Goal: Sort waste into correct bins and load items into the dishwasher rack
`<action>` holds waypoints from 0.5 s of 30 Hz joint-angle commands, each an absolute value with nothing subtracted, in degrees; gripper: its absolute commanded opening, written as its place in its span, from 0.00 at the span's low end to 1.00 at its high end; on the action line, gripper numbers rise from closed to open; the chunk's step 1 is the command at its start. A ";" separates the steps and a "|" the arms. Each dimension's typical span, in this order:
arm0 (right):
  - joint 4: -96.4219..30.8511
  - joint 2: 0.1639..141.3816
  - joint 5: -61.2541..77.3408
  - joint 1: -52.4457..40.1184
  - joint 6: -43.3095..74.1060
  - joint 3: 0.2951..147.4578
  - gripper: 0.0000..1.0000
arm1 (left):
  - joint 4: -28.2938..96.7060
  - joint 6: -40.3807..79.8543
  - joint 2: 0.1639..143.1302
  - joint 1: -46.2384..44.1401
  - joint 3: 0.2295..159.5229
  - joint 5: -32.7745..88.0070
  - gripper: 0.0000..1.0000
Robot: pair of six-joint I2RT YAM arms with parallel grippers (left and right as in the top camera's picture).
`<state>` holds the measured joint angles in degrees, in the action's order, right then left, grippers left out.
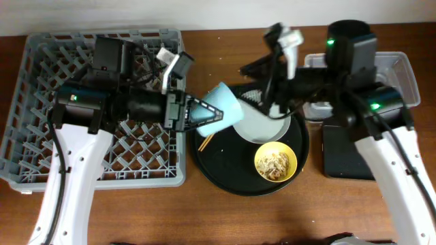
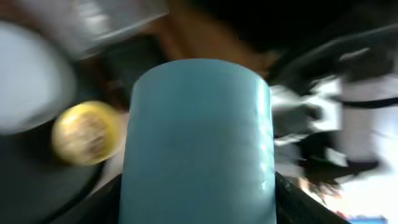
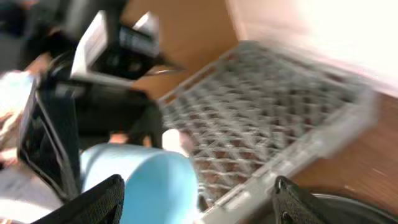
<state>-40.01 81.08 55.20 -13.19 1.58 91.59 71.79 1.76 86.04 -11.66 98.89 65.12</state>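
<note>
My left gripper [image 1: 203, 113] is shut on the small light-blue cup [image 1: 222, 109] and holds it on its side in the air, between the dishwasher rack [image 1: 41, 102] and the round black tray [image 1: 231, 178]. The cup fills the left wrist view [image 2: 199, 137]. My right gripper [image 1: 262, 80] is open and empty, above the tray's far edge, facing the cup [image 3: 146, 180] and the rack [image 3: 280, 118]. The pale grey plate [image 1: 262, 124], the yellow bowl [image 1: 275, 162] with beige scraps and the chopsticks [image 1: 207, 141] lie on the round tray. The pink cup is in the rack; the tissue and wrapper are not visible.
The clear tub [image 1: 402, 68] stands at the far right, with the shallow black rectangular tray [image 1: 344, 155] in front of it. The right arm reaches over both bins. The rack's peg floor is bare where it shows, except for the pink cup. Both wrist views are motion-blurred.
</note>
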 commanded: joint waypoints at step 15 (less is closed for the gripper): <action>-76.55 79.50 26.06 -10.96 5.39 91.39 0.81 | 74.13 27.83 86.28 2.90 71.07 -1.26 0.54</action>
<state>-76.29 79.40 27.38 -10.59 5.56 91.53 75.29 26.48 86.72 2.87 74.06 -2.07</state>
